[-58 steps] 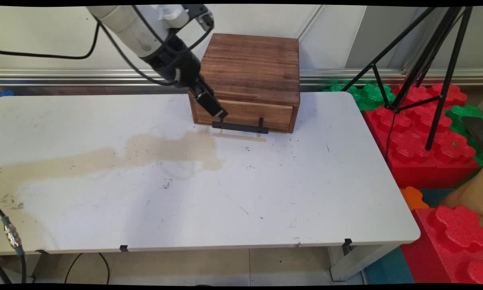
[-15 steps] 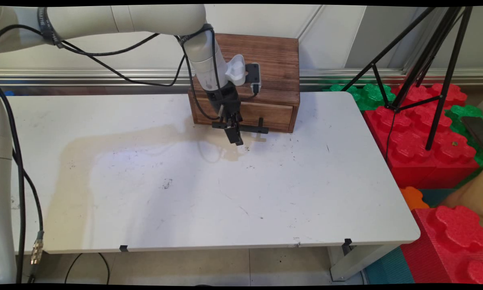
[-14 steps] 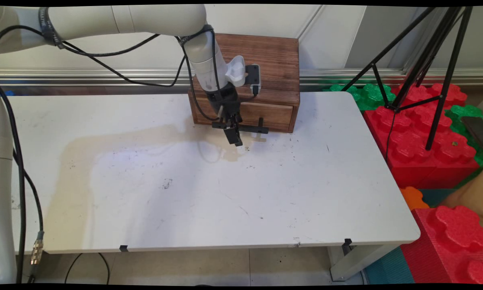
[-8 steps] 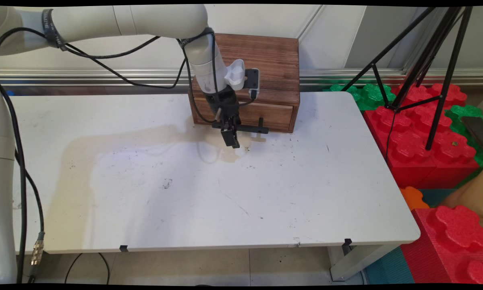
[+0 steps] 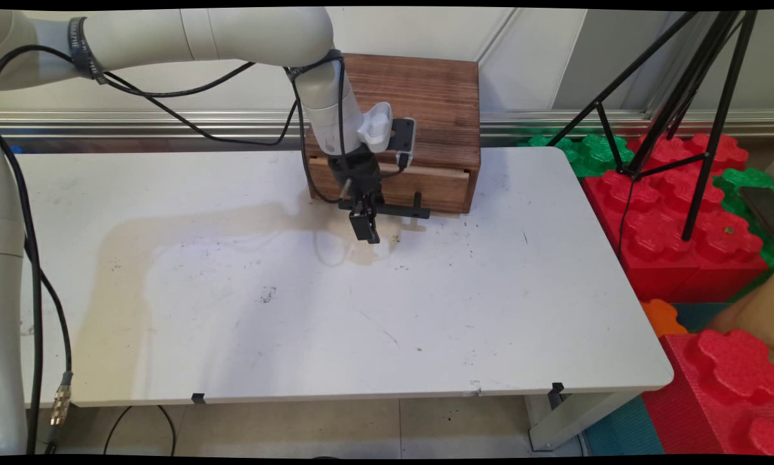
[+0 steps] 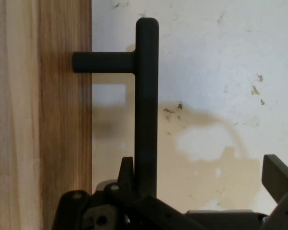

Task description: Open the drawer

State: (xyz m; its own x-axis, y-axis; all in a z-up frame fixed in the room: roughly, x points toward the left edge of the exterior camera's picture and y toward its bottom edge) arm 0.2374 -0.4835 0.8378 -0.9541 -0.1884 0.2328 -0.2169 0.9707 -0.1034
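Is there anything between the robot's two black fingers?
Yes. The hand view shows the drawer's black bar handle running between the open gripper's fingers, unclamped, above bare white table.

Box (image 5: pixel 419 116) at table's (image 5: pixel 296 323) far edge, handle (image 5: pixel 396 209) on its front, end effector (image 5: pixel 365 227) over handle's left part.

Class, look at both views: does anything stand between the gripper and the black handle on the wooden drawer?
Nothing visible does. The gripper is at the handle of the drawer. In the hand view the bar runs between its open fingers, closer to one finger than the other.
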